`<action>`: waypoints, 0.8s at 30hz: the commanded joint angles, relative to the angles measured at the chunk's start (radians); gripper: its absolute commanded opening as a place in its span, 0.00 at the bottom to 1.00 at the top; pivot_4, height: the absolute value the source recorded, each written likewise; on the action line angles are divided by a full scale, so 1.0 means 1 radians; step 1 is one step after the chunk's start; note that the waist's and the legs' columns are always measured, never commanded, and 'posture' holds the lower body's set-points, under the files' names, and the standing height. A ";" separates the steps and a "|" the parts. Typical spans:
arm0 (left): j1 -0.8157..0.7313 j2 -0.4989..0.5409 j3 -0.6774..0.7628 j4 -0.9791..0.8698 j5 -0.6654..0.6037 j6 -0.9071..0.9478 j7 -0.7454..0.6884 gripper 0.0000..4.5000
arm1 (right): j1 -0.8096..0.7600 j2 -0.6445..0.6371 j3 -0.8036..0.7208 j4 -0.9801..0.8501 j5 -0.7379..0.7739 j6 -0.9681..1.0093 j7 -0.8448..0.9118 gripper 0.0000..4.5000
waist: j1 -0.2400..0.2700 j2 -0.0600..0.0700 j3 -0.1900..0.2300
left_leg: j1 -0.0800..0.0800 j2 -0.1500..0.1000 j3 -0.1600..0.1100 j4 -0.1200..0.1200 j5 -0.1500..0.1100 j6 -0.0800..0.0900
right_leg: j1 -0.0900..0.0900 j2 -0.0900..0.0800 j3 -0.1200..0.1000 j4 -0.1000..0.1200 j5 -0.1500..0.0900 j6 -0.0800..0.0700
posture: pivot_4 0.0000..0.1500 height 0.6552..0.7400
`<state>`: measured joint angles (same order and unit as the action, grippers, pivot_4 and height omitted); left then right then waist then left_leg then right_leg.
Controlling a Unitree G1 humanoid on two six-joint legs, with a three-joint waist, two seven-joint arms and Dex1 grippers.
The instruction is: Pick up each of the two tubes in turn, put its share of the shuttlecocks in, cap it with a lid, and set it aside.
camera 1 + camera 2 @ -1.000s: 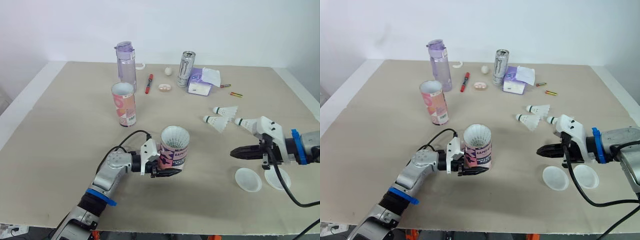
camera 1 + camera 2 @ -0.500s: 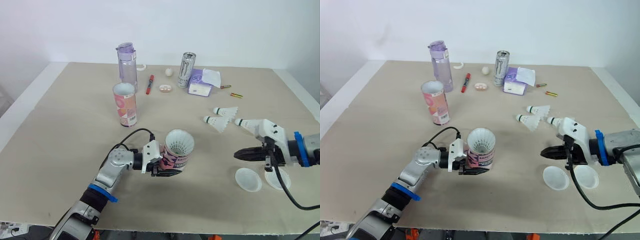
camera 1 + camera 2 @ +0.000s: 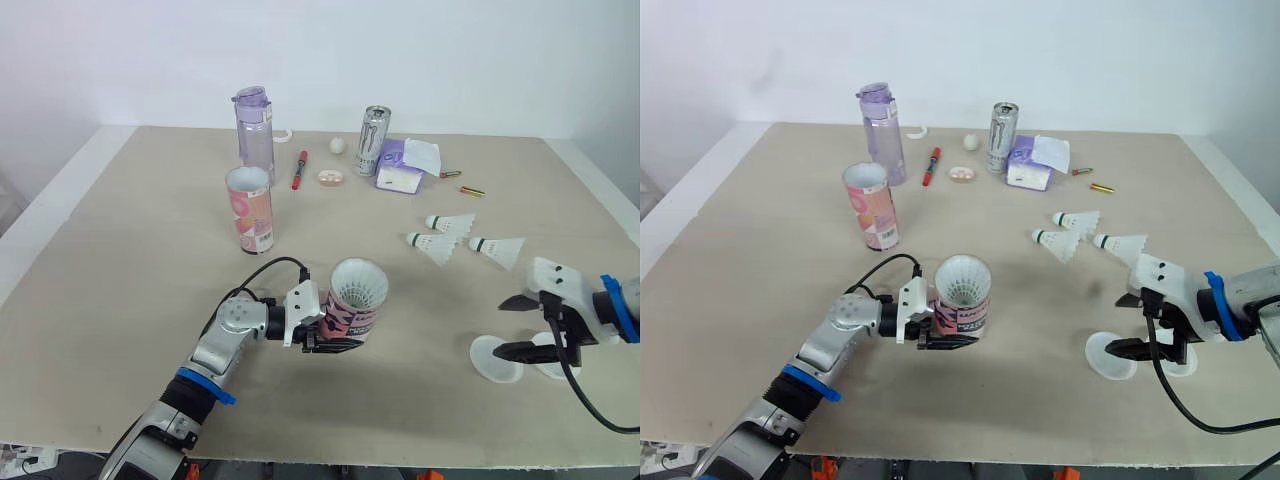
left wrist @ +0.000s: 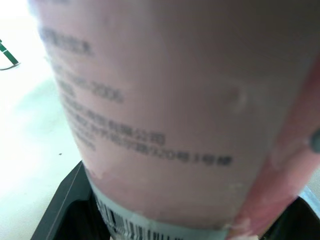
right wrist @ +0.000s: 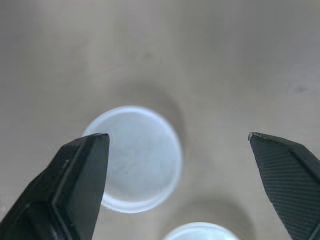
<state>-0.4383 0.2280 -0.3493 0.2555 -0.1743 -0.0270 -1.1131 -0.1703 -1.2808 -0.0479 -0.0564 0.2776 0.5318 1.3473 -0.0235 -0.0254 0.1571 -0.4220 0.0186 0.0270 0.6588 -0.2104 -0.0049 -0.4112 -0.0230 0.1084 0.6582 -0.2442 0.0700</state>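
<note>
My left gripper [image 3: 334,326] is shut on a pink tube [image 3: 355,304] standing on the table, with white shuttlecock feathers showing in its open mouth. The tube [image 4: 175,115] sits close between the fingers in the left wrist view. A second pink tube [image 3: 249,208] stands upright farther back on the left. Three shuttlecocks [image 3: 452,222], [image 3: 432,245], [image 3: 498,248] lie at the right. My right gripper [image 3: 513,327] is open just above two white lids [image 3: 497,360], [image 3: 553,358]. One lid [image 5: 137,157] lies between its spread fingers [image 5: 75,190].
At the table's back stand a purple bottle [image 3: 254,133], a drink can [image 3: 372,138] and a tissue packet [image 3: 405,165]. A red marker [image 3: 298,168], a small ball [image 3: 338,144] and batteries [image 3: 472,189] lie near them.
My right gripper has opened and drawn back toward the near right, over the lids. The left gripper still holds the tube in the same place.
</note>
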 commanded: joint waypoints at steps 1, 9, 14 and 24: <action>0.018 0.008 -0.017 0.011 0.018 0.018 -0.001 0.65 | -0.057 0.015 0.021 -0.009 -0.013 0.027 -0.020 1.00 | 0.000 0.000 0.000 | 0.001 0.000 0.000 0.000 0.000 0.000 | 0.001 0.000 0.000 -0.001 0.000 0.000 | 1.00 1.00; 0.016 0.012 -0.022 0.010 0.025 0.012 0.000 0.65 | -0.101 0.039 0.105 -0.003 -0.048 0.074 -0.029 1.00 | 0.000 0.001 -0.001 | 0.000 0.001 0.000 -0.001 0.000 0.000 | 0.003 0.000 -0.001 -0.006 0.001 0.000 | 1.00 1.00; 0.022 0.012 -0.020 0.003 0.023 0.018 0.006 0.65 | -0.080 0.033 0.122 0.001 -0.072 0.050 -0.028 1.00 | 0.000 0.001 -0.001 | 0.000 0.001 0.000 -0.001 0.000 0.000 | 0.003 0.000 -0.001 -0.007 0.002 0.000 | 1.00 1.00; 0.026 0.012 -0.025 -0.003 0.024 0.021 0.009 0.65 | -0.072 0.033 0.129 0.039 -0.131 -0.019 -0.032 0.48 | 0.000 0.001 -0.001 | 0.000 0.001 0.000 -0.001 0.000 0.000 | 0.003 0.000 -0.001 -0.007 0.002 0.000 | 1.00 1.00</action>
<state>-0.4328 0.2266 -0.3556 0.2473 -0.1750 -0.0214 -1.1053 -0.2412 -1.2334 0.0829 -0.0157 0.1567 0.5264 1.3100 -0.0234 -0.0242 0.1564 -0.4219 0.0194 0.0269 0.6575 -0.2106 -0.0045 -0.4084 -0.0229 0.1077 0.6509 -0.2421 0.0703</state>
